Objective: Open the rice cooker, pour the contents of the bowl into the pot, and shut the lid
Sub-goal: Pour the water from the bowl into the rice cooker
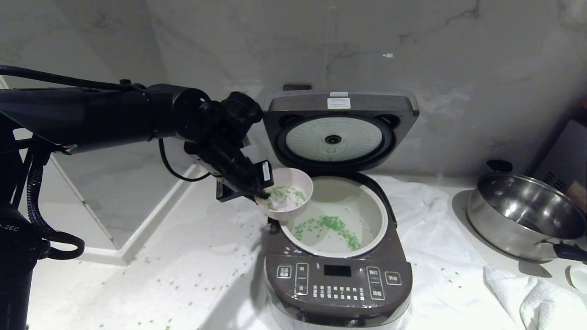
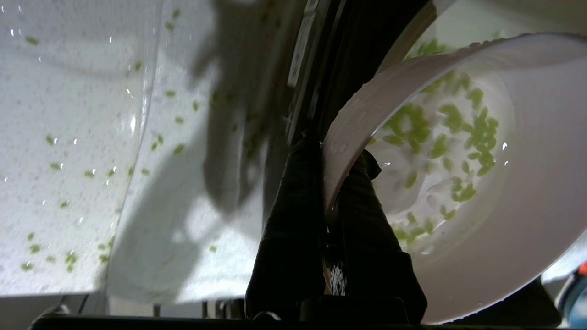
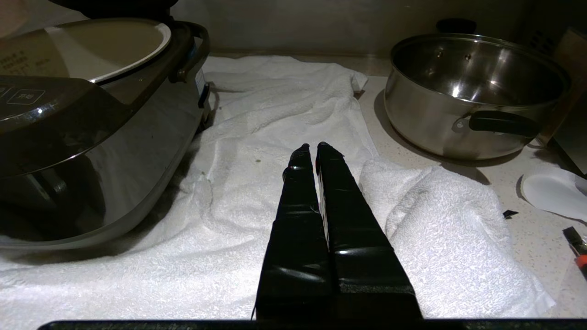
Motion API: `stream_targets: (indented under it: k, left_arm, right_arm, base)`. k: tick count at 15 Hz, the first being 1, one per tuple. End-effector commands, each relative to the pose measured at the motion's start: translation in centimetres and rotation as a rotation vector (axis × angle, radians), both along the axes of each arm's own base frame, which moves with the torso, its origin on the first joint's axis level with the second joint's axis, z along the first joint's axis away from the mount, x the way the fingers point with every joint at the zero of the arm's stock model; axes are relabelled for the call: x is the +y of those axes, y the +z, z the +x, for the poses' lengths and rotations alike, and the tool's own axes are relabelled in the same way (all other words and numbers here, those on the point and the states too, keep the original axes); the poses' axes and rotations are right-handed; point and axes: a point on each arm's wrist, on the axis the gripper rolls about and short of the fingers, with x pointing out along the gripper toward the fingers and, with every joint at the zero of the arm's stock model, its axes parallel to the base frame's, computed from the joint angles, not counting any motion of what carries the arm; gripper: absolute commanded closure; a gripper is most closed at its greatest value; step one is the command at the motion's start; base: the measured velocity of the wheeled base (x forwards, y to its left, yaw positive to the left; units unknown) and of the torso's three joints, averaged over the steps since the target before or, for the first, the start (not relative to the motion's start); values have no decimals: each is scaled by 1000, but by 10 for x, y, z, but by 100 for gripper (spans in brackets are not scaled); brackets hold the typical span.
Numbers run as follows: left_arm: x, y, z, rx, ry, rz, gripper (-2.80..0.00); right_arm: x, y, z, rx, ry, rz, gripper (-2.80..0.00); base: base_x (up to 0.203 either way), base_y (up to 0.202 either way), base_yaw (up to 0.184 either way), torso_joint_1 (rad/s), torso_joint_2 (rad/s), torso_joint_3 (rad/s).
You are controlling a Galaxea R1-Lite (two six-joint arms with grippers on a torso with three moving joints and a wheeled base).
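Over the pot's (image 1: 367,208) left rim hangs the bowl (image 1: 288,192), tipped inward so its green bits (image 1: 286,195) slide in; the left pincer (image 1: 261,192) clamps its rim. The lid (image 1: 339,130) stands open. The right pincer (image 3: 311,151) idles, pressed together, above the towel (image 3: 275,114).

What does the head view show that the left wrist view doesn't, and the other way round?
Only the head view shows the open lid, the rice cooker button panel, and the steel pan to the right. Only the left wrist view shows the left hand with its fingers clamped on the bowl rim, one inside and one outside. Both show the tilted bowl, the contents of the bowl clinging inside, and green bits scattered on the white cloth.
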Motion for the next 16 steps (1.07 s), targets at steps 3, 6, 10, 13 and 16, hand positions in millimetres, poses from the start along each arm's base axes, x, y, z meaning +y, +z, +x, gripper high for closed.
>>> stream_targets:
  k: [3, 6, 10, 13, 16]
  left_arm:
    - [-26, -3, 0, -59, 10, -49, 0]
    - [-42, -9, -1, -92, 11, -41, 0]
    - [-60, -21, 0, -130, 15, -18, 0]
    - [-61, -22, -1, -123, 25, -23, 0]
    - [-48, -17, 3, -122, 64, -30, 0]
  right_arm:
    - [0, 0, 0, 2, 0, 0, 0]
    - [0, 0, 0, 2, 0, 0, 0]
    - [0, 0, 0, 2, 0, 0, 0]
    - [0, 0, 0, 2, 0, 0, 0]
    - [0, 0, 0, 1, 0, 0, 0]
  base:
    - [0, 0, 0, 0, 0, 0]
    - [0, 0, 0, 0, 0, 0]
    - [0, 0, 0, 0, 0, 0]
    - [0, 0, 0, 0, 0, 0]
    - [0, 0, 0, 0, 0, 0]
